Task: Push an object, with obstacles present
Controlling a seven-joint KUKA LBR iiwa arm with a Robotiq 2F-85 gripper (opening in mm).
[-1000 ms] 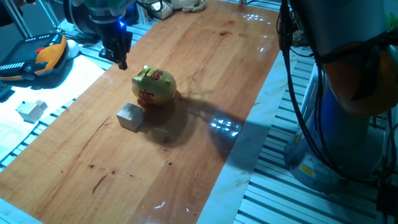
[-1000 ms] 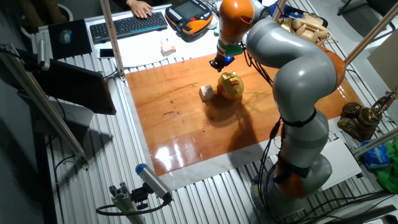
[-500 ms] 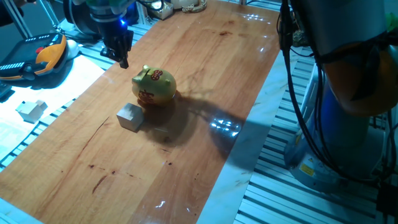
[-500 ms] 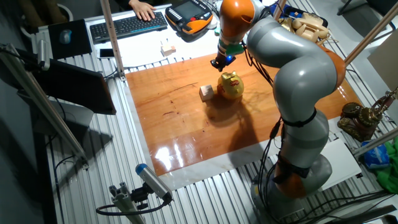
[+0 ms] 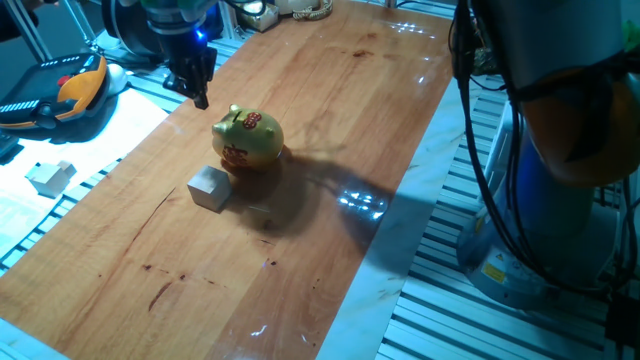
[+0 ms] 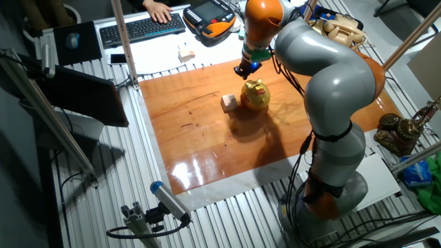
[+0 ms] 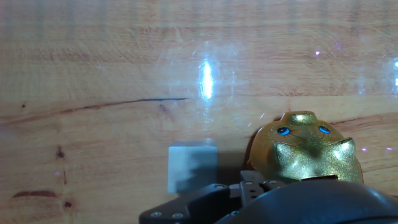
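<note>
Claw [image 5: 197, 97] narrow and empty, above board, beside piggy bank [image 5: 248, 139].

A grey and orange arm [image 6: 324, 89] reaches across the wooden board [image 6: 207, 138] from the right. Its gripper [image 6: 242, 70] hangs near the far edge of the board, just beyond the golden piggy bank [image 6: 255, 95]; the fingers are too small to tell open from closed. The small pale wooden cube [image 6: 229, 102] sits on the board just beside the piggy bank, on its left. Off the board, on the table, lie a keyboard [image 6: 142, 28], another pale block [image 6: 184, 55] and an orange-and-black pendant [image 6: 213, 14].
</note>
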